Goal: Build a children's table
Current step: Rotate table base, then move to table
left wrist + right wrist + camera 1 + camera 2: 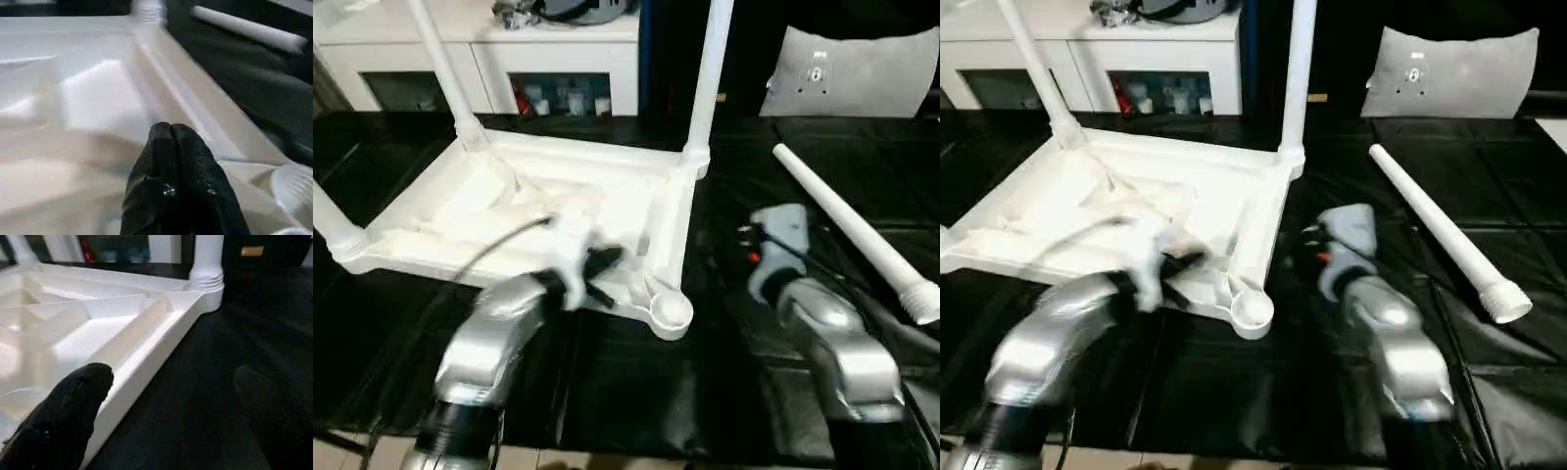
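Lying upside down on the black-covered desk [636,392]: the children's table [460,211], underside facing up. Three legs already standing in their corner sockets, two at the far corners [713,69] [438,64] and one at the left edge [331,223]. Near-right corner socket [671,311] sitting empty, round opening facing up. Fourth leg [852,232] lying loose on the desk well off to the right, threaded end pointing toward the near edge.

Left tool [172,133] hovering over the ribbed underside, close to that empty socket, black fingers [188,161] pressed tight together and gripping nothing. Looking a bit smeared in the head views, so hard to say whether touching the plastic or not.

Right tool [171,382] hanging over the desk just beside the tabletop's right rim [161,340], spread wide, one finger [68,411] over the rim and the other [274,406] over the black cover, nothing between them.

Sitting behind it all: white cabinet [548,59] with glass doors, and a grey-white cushion [857,73] at the back right.
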You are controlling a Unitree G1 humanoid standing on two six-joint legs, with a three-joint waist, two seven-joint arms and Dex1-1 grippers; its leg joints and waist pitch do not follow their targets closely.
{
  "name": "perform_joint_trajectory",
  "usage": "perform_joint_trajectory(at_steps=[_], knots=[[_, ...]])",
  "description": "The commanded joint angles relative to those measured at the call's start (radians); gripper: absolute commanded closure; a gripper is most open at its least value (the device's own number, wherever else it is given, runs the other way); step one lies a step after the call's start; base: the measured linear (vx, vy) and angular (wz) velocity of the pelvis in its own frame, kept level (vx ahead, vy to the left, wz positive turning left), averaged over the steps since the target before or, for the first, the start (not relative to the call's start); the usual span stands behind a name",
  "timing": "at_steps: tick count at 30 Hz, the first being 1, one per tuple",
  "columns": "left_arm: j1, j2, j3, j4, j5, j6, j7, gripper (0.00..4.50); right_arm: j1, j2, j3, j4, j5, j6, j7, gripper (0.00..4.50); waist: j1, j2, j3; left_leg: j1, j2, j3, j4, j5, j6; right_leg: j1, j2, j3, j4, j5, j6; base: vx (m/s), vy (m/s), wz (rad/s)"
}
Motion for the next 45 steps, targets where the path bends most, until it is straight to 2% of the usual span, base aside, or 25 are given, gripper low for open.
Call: perform_joint_trajectory(at_steps=[1, 10, 13, 18, 19, 20, 22, 23, 24, 25, 26, 28, 30, 31, 32, 34, 37, 38, 39, 40, 41, 42, 43, 44, 45], knots=[[0.034, 0.001, 0.018, -0.069, 0.005, 0.013, 0.043, 4.09, 0.03, 0.01, 0.016, -0.079, 0.024, 0.043, -0.01, 0.0, 0.0, -0.005, -0.053, 0.003, 0.016, -0.002, -0.075, -0.241, 0.009, 0.042, -0.029, 0.019, -0.089, -0.296, -0.152, 0.0, 0.0, 0.0], [0.081, -0.055, 0.009, -0.141, 0.074, -0.035, 0.182, 3.39, 0.1, 0.022, 0.036, -0.195, 0.023, 0.072, -0.031, 0.0, -0.005, -0.01, -0.036, -0.02, 0.017, -0.047, -0.112, -0.365, -0.021, 0.045, -0.017, -0.021, -0.088, -0.404, -0.053, 0.0, 0.0, 0.0], [0.087, -0.056, -0.011, -0.14, 0.088, -0.043, 0.199, 3.26, 0.093, 0.015, 0.029, -0.205, 0.016, 0.086, -0.042, 0.0, -0.06, 0.031, -0.046, 0.003, 0.09, -0.229, -0.156, -0.402, 0.101, 0.055, 0.013, -0.093, -0.001, -0.139, -0.249, 0.03, -0.053, 0.49], [0.091, -0.066, -0.017, -0.144, 0.094, -0.042, 0.222, 2.84, 0.081, 0.007, 0.018, -0.213, 0.02, 0.114, -0.05, 0.0, -0.052, 0.001, -0.036, -0.046, -0.01, -0.264, -0.138, -0.321, 0.184, 0.078, -0.007, -0.063, -0.007, -0.243, -0.442, 0.02, -0.165, 0.53], [0.095, -0.069, -0.022, -0.144, 0.094, -0.045, 0.226, 2.6, 0.078, -0.002, 0.019, -0.212, 0.019, 0.119, -0.047, 0.0, -0.017, -0.055, -0.061, -0.074, -0.11, -0.127, 0.124, -0.194, 0.103, 0.101, -0.104, -0.084, -0.156, -0.468, -0.521, -0.033, -0.23, 0.44], [0.095, -0.068, -0.024, -0.144, 0.095, -0.046, 0.226, 2.6, 0.077, -0.004, 0.019, -0.212, 0.018, 0.12, -0.047, 0.0, -0.008, -0.061, -0.057, -0.075, -0.107, -0.06, 0.221, -0.165, 0.115, 0.097, -0.116, -0.101, -0.173, -0.508, -0.504, -0.03, -0.337, 0.62], [0.102, -0.06, -0.04, -0.15, 0.1, -0.045, 0.22, 2.48, 0.073, -0.013, 0.017, -0.209, 0.018, 0.128, -0.045, 0.0, -0.001, -0.054, -0.044, -0.095, -0.056, -0.025, 0.221, -0.166, 0.148, 0.113, -0.145, -0.135, -0.148, -0.436, -0.372, 0.004, -0.214, 0.41], [0.105, -0.061, -0.04, -0.156, 0.097, -0.044, 0.223, 2.38, 0.072, -0.013, 0.015, -0.212, 0.018, 0.139, -0.051, 0.0, -0.013, -0.04, -0.036, -0.031, -0.033, -0.019, 0.157, -0.218, 0.159, 0.085, -0.131, -0.151, -0.166, -0.431, -0.284, 0.002, -0.216, 0.56], [0.107, -0.062, -0.04, -0.16, 0.094, -0.045, 0.226, 2.26, 0.071, -0.012, 0.013, -0.214, 0.018, 0.146, -0.056, 0.0, -0.016, 0.007, -0.053, 0.001, 0.036, -0.056, 0.056, -0.226, 0.177, 0.127, -0.096, -0.195, -0.167, -0.378, -0.143, 0.002, -0.216, 0.56], [0.107, -0.062, -0.04, -0.16, 0.094, -0.045, 0.226, 2.17, 0.071, -0.012, 0.013, -0.214, 0.018, 0.146, -0.056, 0.0, -0.016, 0.007, -0.053, 0.001, 0.036, -0.056, 0.056, -0.226, 0.177, 0.127, -0.096, -0.195, -0.167, -0.378, -0.143, -0.022, -0.232, 0.5], [0.115, -0.047, -0.044, -0.175, 0.083, -0.038, 0.209, 2.12, 0.073, -0.014, 0.005, -0.231, 0.014, 0.193, -0.077, 0.0, -0.055, 0.009, -0.087, 0.122, 0.366, -0.25, -0.073, 0.103, 0.256, -0.062, -0.046, -0.106, 0.163, -0.29, 0.061, -0.003, -0.21, 0.24], [0.122, -0.032, -0.047, -0.181, 0.08, -0.035, 0.196, 1.96, 0.078, -0.023, 0.004, -0.24, 0.008, 0.223, -0.089, 0.0, -0.038, 0.014, -0.077, 0.097, 0.237, -0.171, -0.021, 0.44, 0.391, -0.115, -0.056, -0.018, 0.199, -0.135, -0.035, 0.002, -0.209, 0.15], [0.13, -0.02, -0.051, -0.181, 0.078, -0.034, 0.182, 1.87, 0.085, -0.027, 0.002, -0.244, 0.0, 0.237, -0.103, 0.0, -0.032, -0.036, -0.069, 0.009, 0.071, -0.045, -0.056, 0.145, 0.453, -0.016, -0.003, -0.024, 0.061, 0.07, -0.236, -0.035, -0.262, 0.07], [0.133, -0.017, -0.052, -0.182, 0.077, -0.034, 0.178, 1.72, 0.088, -0.027, 0.002, -0.245, -0.002, 0.24, -0.107, 0.0, -0.033, -0.071, -0.07, -0.041, -0.076, 0.007, 0.079, -0.131, 0.383, 0.018, -0.032, -0.02, -0.059, -0.054, -0.466, -0.062, -0.321, -0.09], [0.138, -0.011, -0.053, -0.184, 0.073, -0.034, 0.169, 1.63, 0.093, -0.024, 0.0, -0.252, -0.004, 0.253, -0.116, 0.0, -0.004, -0.083, -0.082, -0.023, -0.108, 0.019, 0.198, -0.243, 0.32, 0.029, -0.072, 0.007, -0.11, -0.138, -0.553, -0.061, -0.342, -0.13], [0.151, 0.006, -0.057, -0.195, 0.071, -0.03, 0.165, 1.47, 0.109, -0.017, 0.0, -0.274, -0.008, 0.284, -0.131, 0.0, -0.008, -0.089, -0.066, -0.059, -0.097, -0.013, 0.253, -0.254, 0.155, 0.059, -0.111, 0.004, -0.106, -0.209, -0.488, -0.052, -0.331, -0.11], [0.165, 0.021, -0.059, -0.204, 0.06, -0.032, 0.149, 1.31, 0.127, -0.001, 0.008, -0.302, -0.012, 0.312, -0.152, 0.0, -0.034, -0.041, -0.055, -0.017, -0.087, -0.039, 0.167, -0.26, 0.166, 0.075, -0.126, 0.012, -0.169, -0.43, -0.245, -0.059, -0.262, -0.04], [0.17, 0.024, -0.059, -0.206, 0.056, -0.032, 0.148, 1.31, 0.136, 0.008, 0.01, -0.317, -0.015, 0.33, -0.166, 0.0, -0.045, -0.001, -0.053, 0.006, -0.038, -0.062, 0.072, -0.189, 0.217, 0.075, -0.078, -0.027, -0.197, -0.502, -0.036, -0.092, -0.247, 0.07], [0.172, 0.028, -0.06, -0.206, 0.053, -0.029, 0.142, 1.16, 0.141, 0.014, 0.016, -0.331, -0.023, 0.35, -0.183, 0.0, -0.063, 0.033, -0.051, 0.05, 0.205, -0.225, -0.071, -0.15, 0.309, 0.039, -0.03, -0.076, -0.053, -0.399, 0.124, -0.092, -0.247, 0.07], [0.172, 0.029, -0.06, -0.207, 0.053, -0.028, 0.142, 1.05, 0.141, 0.015, 0.016, -0.333, -0.023, 0.352, -0.185, 0.0, -0.084, 0.001, -0.062, 0.064, 0.244, -0.222, -0.065, -0.102, 0.392, -0.021, -0.074, -0.009, 0.124, -0.223, 0.098, -0.102, -0.247, 0.01], [0.172, 0.032, -0.062, -0.207, 0.055, -0.025, 0.137, 1.05, 0.141, 0.02, 0.017, -0.341, -0.021, 0.364, -0.191, 0.0, -0.065, 0.004, -0.055, 0.059, 0.187, -0.177, -0.052, -0.054, 0.42, -0.039, -0.082, 0.021, 0.121, -0.122, 0.044, -0.102, -0.202, 0.23], [0.171, 0.032, -0.063, -0.208, 0.053, -0.021, 0.133, 0.95, 0.139, 0.019, 0.02, -0.35, -0.027, 0.381, -0.2, 0.0, -0.038, -0.027, -0.051, 0.026, 0.036, -0.082, 0.016, -0.114, 0.365, -0.013, -0.08, 0.061, 0.013, -0.04, -0.003, -0.102, -0.202, 0.23], [0.169, 0.032, -0.063, -0.208, 0.053, -0.018, 0.13, 0.89, 0.136, 0.015, 0.023, -0.356, -0.031, 0.393, -0.204, 0.0, -0.045, -0.065, -0.034, -0.045, -0.04, -0.084, 0.058, -0.159, 0.22, 0.067, -0.15, 0.092, -0.079, -0.434, 0.151, -0.14, -0.228, 0.06], [0.167, 0.033, -0.064, -0.206, 0.052, -0.018, 0.127, 0.85, 0.13, 0.009, 0.024, -0.357, -0.032, 0.4, -0.202, 0.0, -0.008, -0.027, -0.058, -0.019, -0.031, -0.092, 0.078, -0.105, 0.13, 0.057, -0.173, 0.096, -0.089, -0.608, 0.164, -0.156, -0.234, -0.14], [0.161, 0.043, -0.069, -0.207, 0.04, -0.013, 0.115, 0.8, 0.102, 0.0, 0.018, -0.357, -0.031, 0.43, -0.2, 0.0, -0.009, -0.05, -0.05, -0.007, -0.049, -0.078, 0.076, -0.082, 0.078, 0.016, -0.113, 0.101, -0.116, -0.856, 0.194, -0.156, -0.234, -0.14]])
